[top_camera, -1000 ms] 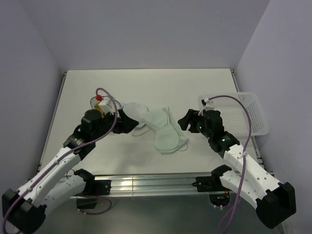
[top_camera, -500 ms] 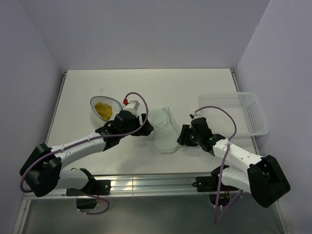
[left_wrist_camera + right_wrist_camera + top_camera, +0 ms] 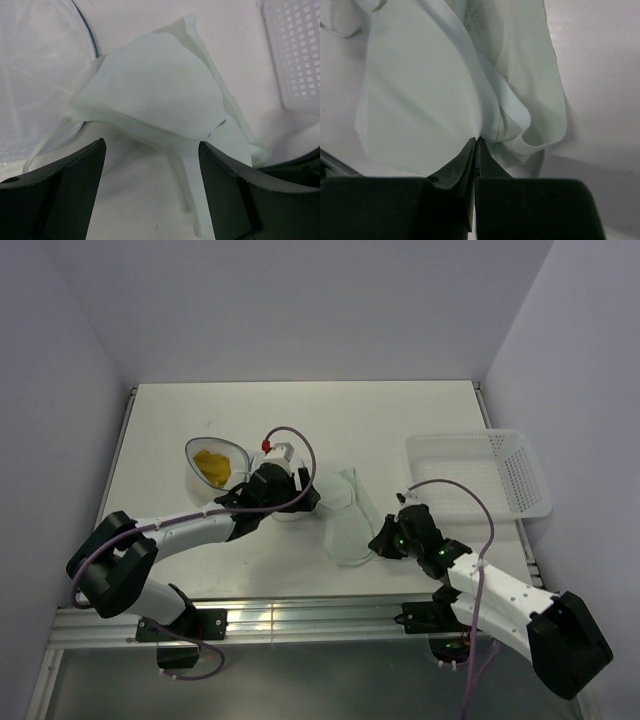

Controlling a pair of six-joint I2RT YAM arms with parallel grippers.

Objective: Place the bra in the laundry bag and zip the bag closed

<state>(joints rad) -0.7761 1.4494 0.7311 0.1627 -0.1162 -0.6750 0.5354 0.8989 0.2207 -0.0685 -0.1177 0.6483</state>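
Right gripper [image 3: 476, 143] is pinching its jaws tight together on an edge of the pale green bra [image 3: 345, 522], which is lying bunched up around mid-table. Left gripper [image 3: 151, 150] is hanging with its jaws wide apart, not clamping anything, with a bra cup sitting right ahead of them. The mesh laundry bag [image 3: 35, 75] is lying open at about 9 o'clock from the bra, and the white basket [image 3: 520, 480] is sitting off at 2 o'clock.
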